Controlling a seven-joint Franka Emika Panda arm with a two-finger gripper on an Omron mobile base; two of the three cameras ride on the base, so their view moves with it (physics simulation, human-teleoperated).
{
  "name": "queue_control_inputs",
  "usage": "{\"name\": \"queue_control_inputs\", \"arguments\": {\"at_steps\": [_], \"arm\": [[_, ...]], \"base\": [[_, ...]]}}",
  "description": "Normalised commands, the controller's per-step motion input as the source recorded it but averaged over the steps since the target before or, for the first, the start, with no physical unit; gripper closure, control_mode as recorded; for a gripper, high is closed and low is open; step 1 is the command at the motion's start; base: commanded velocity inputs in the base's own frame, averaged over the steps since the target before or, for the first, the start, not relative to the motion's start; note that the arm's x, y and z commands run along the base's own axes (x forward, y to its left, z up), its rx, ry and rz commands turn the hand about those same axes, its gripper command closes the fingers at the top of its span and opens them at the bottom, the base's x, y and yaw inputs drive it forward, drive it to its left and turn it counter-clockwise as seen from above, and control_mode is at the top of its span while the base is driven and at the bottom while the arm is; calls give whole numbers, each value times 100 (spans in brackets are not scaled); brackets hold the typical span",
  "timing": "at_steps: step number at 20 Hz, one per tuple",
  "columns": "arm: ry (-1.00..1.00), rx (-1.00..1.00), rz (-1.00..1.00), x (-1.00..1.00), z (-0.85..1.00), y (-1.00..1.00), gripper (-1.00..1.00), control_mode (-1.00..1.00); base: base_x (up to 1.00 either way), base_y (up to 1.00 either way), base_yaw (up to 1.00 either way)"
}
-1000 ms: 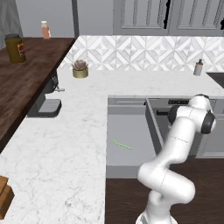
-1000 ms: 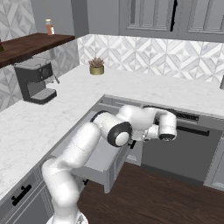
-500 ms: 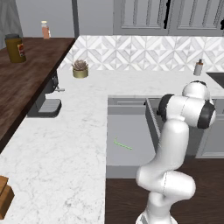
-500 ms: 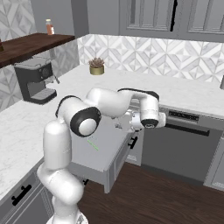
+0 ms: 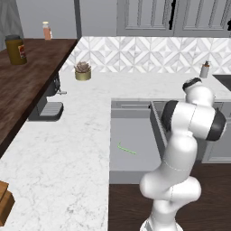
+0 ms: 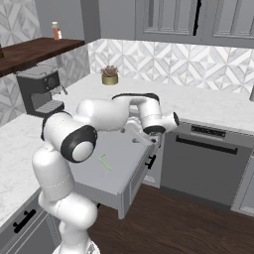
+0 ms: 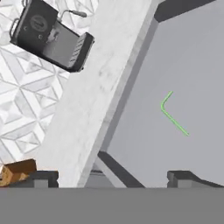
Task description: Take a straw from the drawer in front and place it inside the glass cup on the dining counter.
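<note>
The light grey drawer (image 5: pixel 135 128) stands pulled out from under the white counter, its small black handle (image 6: pixel 150 161) on the front panel. A thin light-green straw (image 5: pixel 127 148) with a bent end lies loose on the drawer floor (image 6: pixel 94 171), near the middle. My wrist (image 6: pixel 151 119) hangs over the drawer's right side, well above the straw. In the hand view my gripper (image 7: pixel 113 177) is open, its fingertips (image 7: pixel 41 177) wide apart and empty, with the straw (image 7: pixel 173 114) up and to the right. The glass cup is out of view.
A black coffee machine (image 5: pixel 47 106) and a potted plant (image 5: pixel 82 71) stand on the marble counter left of the drawer. The dark wooden dining counter carries a jar (image 5: pixel 15 49). The dark-fronted dishwasher (image 6: pixel 203 163) adjoins the drawer on the right.
The arm has swung the hand from over the dishwasher leftward to above the open drawer. The jaws stayed open, and the straw and drawer did not move.
</note>
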Motion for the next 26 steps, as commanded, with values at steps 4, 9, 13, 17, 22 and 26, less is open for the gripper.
{"name": "queue_control_inputs", "arguments": {"at_steps": [4, 9, 13, 17, 22, 26], "arm": [[16, -28, -15, 29, -32, 16, -100, -100], [17, -29, -15, 35, -52, 5, -100, -100], [16, -25, -11, 44, -52, 0, -100, -100], [15, -18, -6, 37, -54, 0, -100, -100], [14, -12, -1, 29, -52, 0, -100, -100], [10, -10, 0, 25, -43, 0, -100, -100]], "base": [[0, 0, 0], [0, 0, 0], [0, 0, 0], [0, 0, 0], [0, 0, 0], [0, 0, 0]]}}
